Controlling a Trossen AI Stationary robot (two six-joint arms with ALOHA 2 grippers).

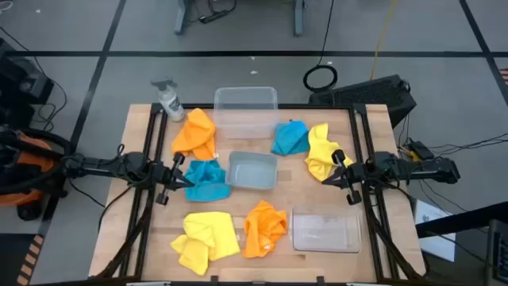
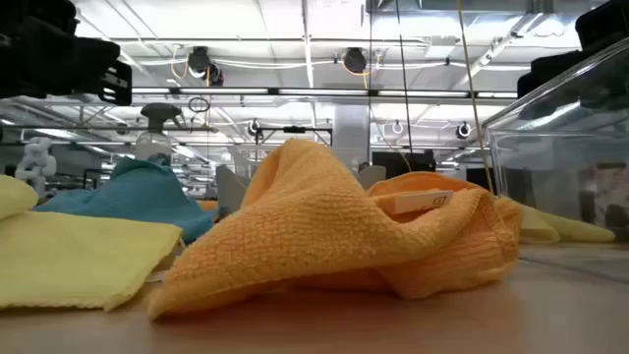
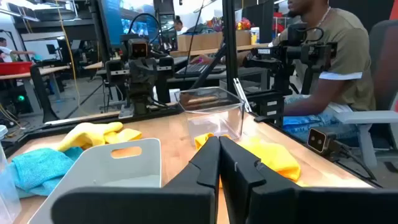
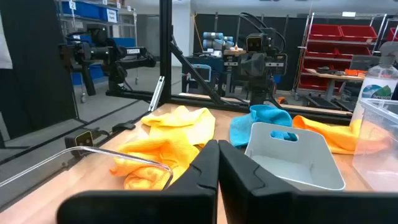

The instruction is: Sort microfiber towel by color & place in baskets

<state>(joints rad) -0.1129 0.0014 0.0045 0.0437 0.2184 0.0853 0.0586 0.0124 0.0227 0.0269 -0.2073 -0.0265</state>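
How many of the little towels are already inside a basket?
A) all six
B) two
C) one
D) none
D: in the high view all three baskets, the far one, the small grey one and the near one, hold no cloth, and the six towels, such as the orange towel, lie on the table.
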